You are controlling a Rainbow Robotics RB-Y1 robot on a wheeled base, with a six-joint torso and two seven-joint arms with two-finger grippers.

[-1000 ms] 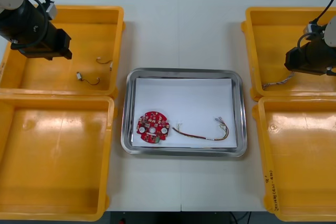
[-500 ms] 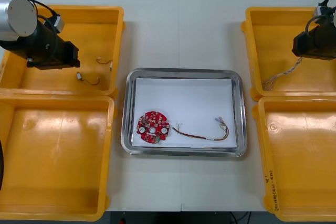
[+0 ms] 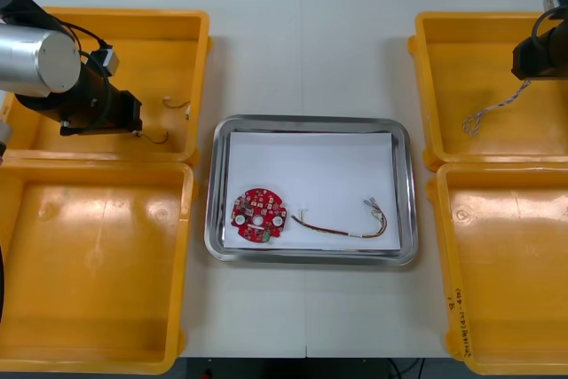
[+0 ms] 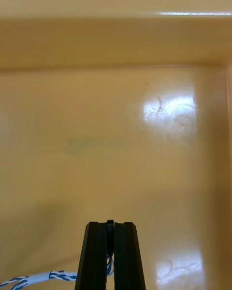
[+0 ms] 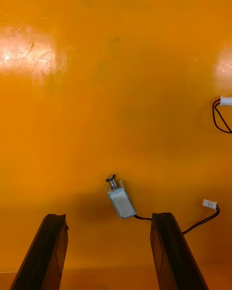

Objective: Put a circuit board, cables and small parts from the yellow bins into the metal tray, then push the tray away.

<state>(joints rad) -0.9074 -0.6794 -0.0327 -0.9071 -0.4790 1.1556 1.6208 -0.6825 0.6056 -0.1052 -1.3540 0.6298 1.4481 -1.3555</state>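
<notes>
Between the four bins, metal tray (image 3: pixel 312 122): lies flat on the table (image 3: pixel 302 51); shiny rim, white inside.
Circuit board (image 3: pixel 257 216): round and red; rests flat in the tray, toward its near left corner.
Red and yellow cable (image 3: pixel 342 226): lies in the tray beside the board but apart from it, curving toward the near right corner.
Blue and white twisted cable (image 3: pixel 493 111): hangs inside the right far bin, one end pinched at the gripper, the loose end trailing toward the tray side; cannot tell whether that end touches the floor.
Right gripper (image 4: pixel 110 227): over the right far bin, fingers closed tight on the twisted cable, which runs out sideways from between them.
Right far bin (image 3: pixel 461 42): yellow, at the table's far right, under the gripper and its cable.
Small metal part (image 5: pixel 120 200): lies tilted on the left far bin's floor, just beyond the left fingertips and between them, touching neither; trails a thin dark lead to a white plug.
Second thin lead (image 5: pixel 220 116): same bin, with its own white plug, well apart from the part.
Left gripper (image 5: pixel 108 217): low in the left far bin, fingers spread wide, holding nothing.
Left far bin (image 3: pixel 160 24): yellow, at the table's far left.
Left near bin (image 3: pixel 89 264), right near bin (image 3: pixel 506 264): flank the tray's near half, one on each side.
</notes>
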